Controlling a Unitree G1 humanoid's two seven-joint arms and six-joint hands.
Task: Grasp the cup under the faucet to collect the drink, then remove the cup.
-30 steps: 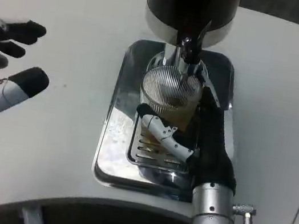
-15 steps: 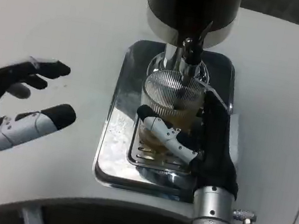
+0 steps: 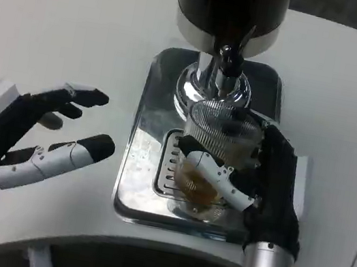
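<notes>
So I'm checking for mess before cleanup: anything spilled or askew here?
No spill shows. The cup, gripped by the right hand, holds amber drink and leans over the tray; it sits just below the faucet.

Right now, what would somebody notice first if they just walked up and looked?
Probably the right hand gripping a ribbed glass cup with amber drink in it, over the shiny metal drip tray mid-table. Above it stands the dark drink dispenser with its faucet. The left hand hovers open at left.

Dispenser (image 3: 232,8) top cut off; cup (image 3: 212,157) base perhaps behind fingers (image 3: 216,175)
</notes>
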